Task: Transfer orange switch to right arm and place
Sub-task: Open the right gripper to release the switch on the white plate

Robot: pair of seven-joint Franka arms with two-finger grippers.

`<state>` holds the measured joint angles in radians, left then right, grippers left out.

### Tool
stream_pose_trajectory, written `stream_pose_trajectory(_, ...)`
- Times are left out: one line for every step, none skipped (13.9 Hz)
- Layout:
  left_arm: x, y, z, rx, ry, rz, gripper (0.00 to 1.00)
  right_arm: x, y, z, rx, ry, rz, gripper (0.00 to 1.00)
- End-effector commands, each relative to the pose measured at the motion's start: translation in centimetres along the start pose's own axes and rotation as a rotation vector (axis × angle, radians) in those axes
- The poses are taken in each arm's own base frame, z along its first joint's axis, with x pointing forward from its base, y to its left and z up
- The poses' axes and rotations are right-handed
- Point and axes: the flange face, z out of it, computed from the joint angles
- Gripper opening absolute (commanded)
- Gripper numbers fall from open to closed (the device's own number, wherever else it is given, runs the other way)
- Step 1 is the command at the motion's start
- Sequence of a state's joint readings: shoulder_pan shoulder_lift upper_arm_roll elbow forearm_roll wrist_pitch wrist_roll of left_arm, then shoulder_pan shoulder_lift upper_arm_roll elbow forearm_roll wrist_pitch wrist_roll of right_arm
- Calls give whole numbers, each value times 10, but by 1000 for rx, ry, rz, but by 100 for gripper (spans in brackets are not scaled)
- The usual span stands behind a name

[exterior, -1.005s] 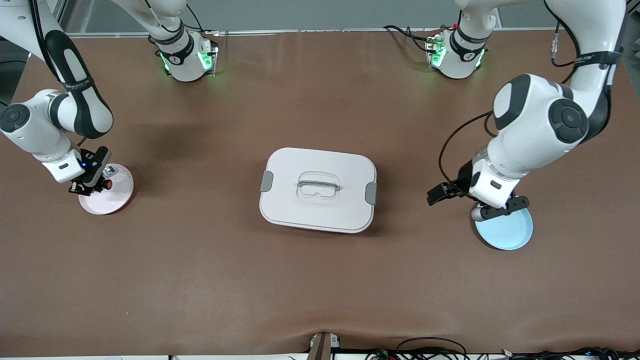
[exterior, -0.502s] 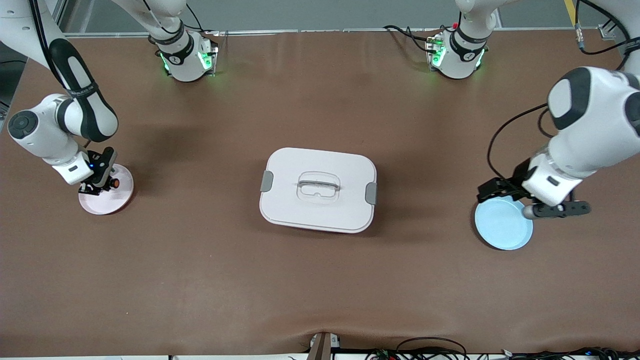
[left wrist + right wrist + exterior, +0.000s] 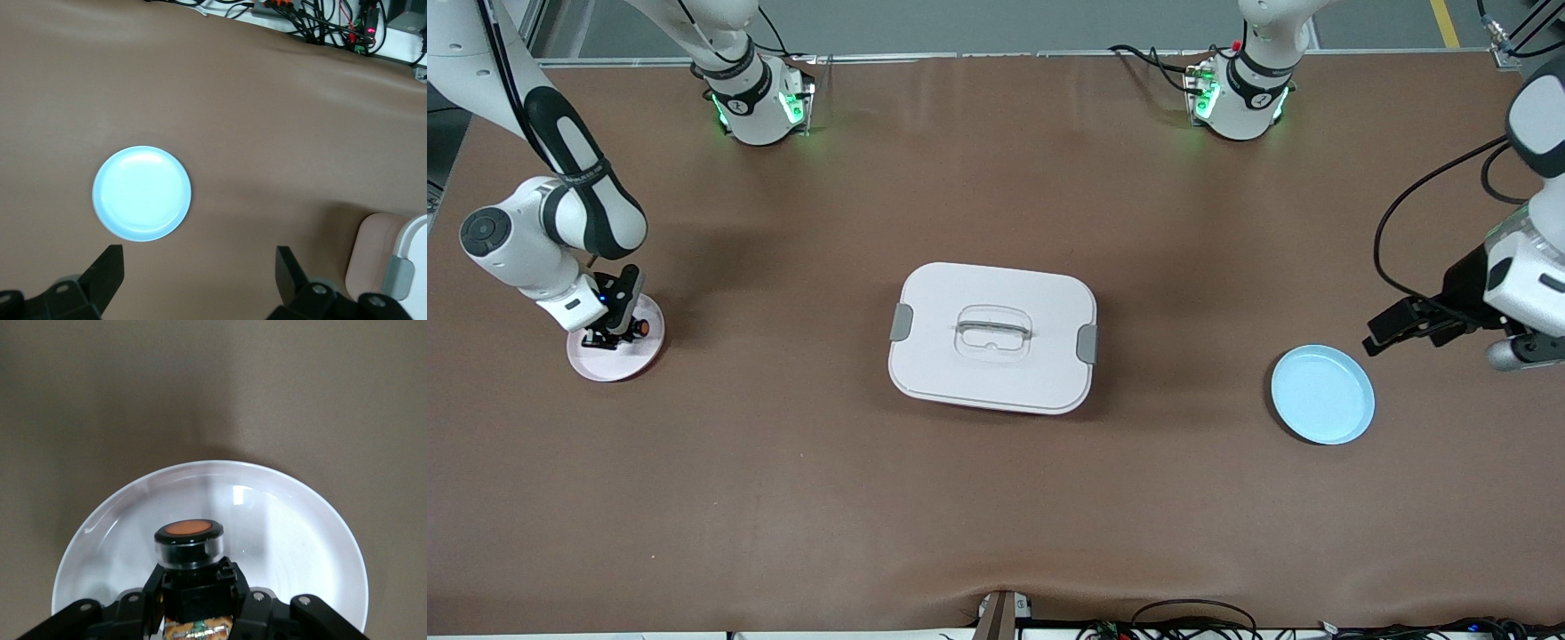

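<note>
the brown table (image 3: 996,498) carries a white lidded box (image 3: 992,338) at its middle, a pale blue plate (image 3: 1322,406) toward the left arm's end and a pale pink plate (image 3: 636,348) toward the right arm's end. over the last second the left arm (image 3: 1529,258) has swung off the blue plate and out toward the table's edge, its left gripper (image 3: 197,273) hanging with fingers spread and nothing between them; the blue plate it was over now lies bare. that reads as the handover being finished and this arm clearing away. meanwhile the right arm (image 3: 543,236) has lowered a little over the pink plate, its right gripper (image 3: 197,600) pinching the orange switch (image 3: 189,550). the switch sits just above the plate's floor, near its middle, so placing looks close; release has not happened. the switch is a stubby black cylinder with a clear collar, its round orange cap pointing away from the fingers.
</note>
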<state>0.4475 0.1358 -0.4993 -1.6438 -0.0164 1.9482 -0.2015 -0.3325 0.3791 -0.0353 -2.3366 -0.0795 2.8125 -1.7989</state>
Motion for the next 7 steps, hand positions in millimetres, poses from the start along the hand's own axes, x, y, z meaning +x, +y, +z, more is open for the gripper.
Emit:
stream_pose_trajectory(-9,-7,-25,42,7,62,100,-6,7,2,-11,-4,-27,0)
stream_pose_trajectory(-10,-9,-32,46,15,55,100,-6,8,1,-13,-4,-35,0)
stream_pose_trajectory(-11,-10,-38,44,20,52,100,-4,10,0,-16,-5,-45,0)
stream_pose_trajectory(-10,-10,-44,43,30,46,100,-2,12,-1,-18,-5,-51,0)
stream_pose_trajectory(-11,-10,-46,44,27,43,100,1,14,-2,-21,-4,-55,0)
stream_pose_trajectory(-10,-9,-50,44,35,42,100,1,15,-2,-22,-4,-58,0)
stream_pose_trajectory(-9,-9,-55,42,42,42,100,2,15,-1,-20,-4,-61,0)
